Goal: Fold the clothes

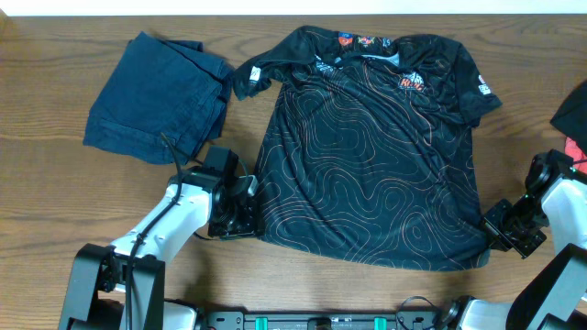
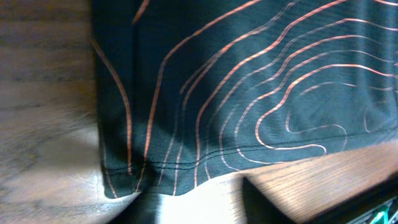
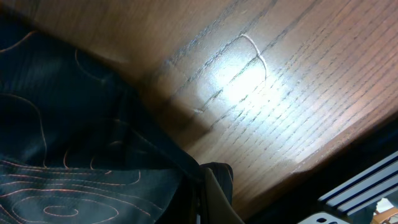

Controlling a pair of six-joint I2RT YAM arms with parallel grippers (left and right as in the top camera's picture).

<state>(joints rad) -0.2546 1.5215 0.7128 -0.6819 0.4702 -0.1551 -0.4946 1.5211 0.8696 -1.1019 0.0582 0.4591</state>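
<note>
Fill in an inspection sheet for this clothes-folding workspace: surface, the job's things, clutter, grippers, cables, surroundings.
Surface: wooden table, brown grain, with lamp glare in the wrist views.
Job's things: black jersey with orange contour lines, spread flat, collar on the far side, not yet folded.
Clutter: navy denim garment bunched beside one jersey sleeve; red garment at the right edge, mostly out of view.
Grippers: left gripper at one near hem corner, fingers' state unclear; right gripper shut on the other near hem corner.
Cables: black cable rising behind the left gripper, off the cloth.
Surroundings: black rail along the near edge; nothing else seen.
</note>
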